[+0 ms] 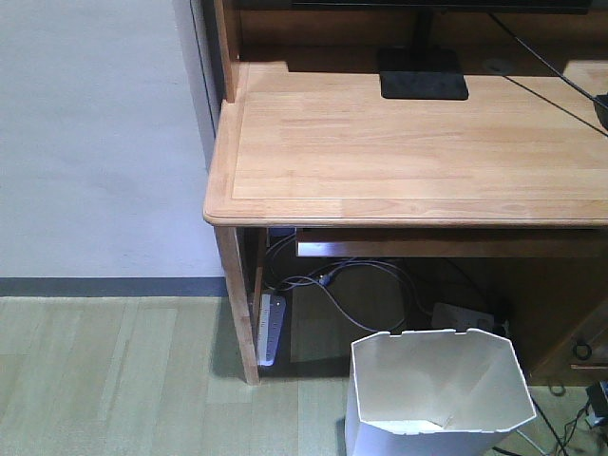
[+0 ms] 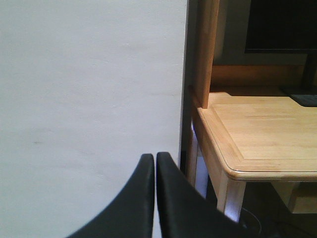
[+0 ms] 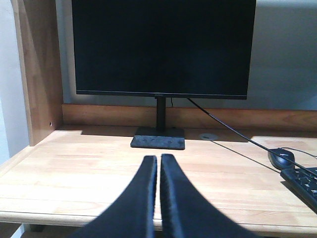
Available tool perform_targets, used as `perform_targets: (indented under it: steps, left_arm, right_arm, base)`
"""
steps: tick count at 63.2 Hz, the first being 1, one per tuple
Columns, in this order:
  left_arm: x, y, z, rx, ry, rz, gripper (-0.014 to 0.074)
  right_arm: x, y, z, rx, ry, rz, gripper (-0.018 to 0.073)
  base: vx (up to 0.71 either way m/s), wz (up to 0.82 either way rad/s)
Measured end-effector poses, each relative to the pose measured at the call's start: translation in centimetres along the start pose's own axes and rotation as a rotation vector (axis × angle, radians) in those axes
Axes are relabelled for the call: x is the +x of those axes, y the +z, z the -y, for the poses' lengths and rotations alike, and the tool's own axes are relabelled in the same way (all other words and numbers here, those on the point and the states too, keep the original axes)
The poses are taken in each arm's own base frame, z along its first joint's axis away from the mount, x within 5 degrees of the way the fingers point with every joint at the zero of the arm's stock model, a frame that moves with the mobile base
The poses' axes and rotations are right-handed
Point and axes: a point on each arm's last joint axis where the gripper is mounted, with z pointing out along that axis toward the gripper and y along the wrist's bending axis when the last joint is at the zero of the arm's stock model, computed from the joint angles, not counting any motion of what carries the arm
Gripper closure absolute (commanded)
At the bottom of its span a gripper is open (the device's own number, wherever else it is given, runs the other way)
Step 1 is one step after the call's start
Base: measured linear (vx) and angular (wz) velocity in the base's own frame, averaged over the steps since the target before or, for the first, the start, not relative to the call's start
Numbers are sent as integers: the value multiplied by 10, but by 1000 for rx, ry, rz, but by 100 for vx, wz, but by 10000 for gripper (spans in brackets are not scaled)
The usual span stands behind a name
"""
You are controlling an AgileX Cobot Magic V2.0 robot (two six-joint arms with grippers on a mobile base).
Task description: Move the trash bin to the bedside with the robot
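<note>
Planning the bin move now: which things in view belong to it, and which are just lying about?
For the job: trash bin, left pincer, right pincer.
Lying about: wooden desk, monitor, mouse, keyboard, power strip, cables.

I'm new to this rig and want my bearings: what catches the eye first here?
The white trash bin stands on the floor before the light wooden desk, near cables under it. A dark monitor fills the right wrist view at the desk's back. The left tool and the right tool are shut, holding nothing.
</note>
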Motion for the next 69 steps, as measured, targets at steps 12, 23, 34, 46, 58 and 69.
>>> perform_targets:
  steps: [12, 23, 34, 46, 58, 69]
  left_arm:
    - [0, 0, 0, 0, 0, 0, 602]
    - [0, 0, 0, 0, 0, 0, 602]
    - [0, 0, 0, 0, 0, 0, 602]
    - [0, 0, 0, 0, 0, 0, 602]
    - [0, 0, 0, 0, 0, 0, 602]
    - [0, 0, 0, 0, 0, 0, 602]
  right_arm:
    - [0, 0, 0, 0, 0, 0, 562]
    - [0, 0, 0, 0, 0, 0, 562]
    - [0, 0, 0, 0, 0, 0, 562]
    - [0, 0, 0, 0, 0, 0, 562]
    - [0, 0, 0, 0, 0, 0, 562]
    - [-1, 0, 0, 0, 0, 7, 562]
  base:
    - [0, 0]
    - [0, 0]
    - [0, 0]
    - [0, 0]
    - [0, 0]
    - [0, 0]
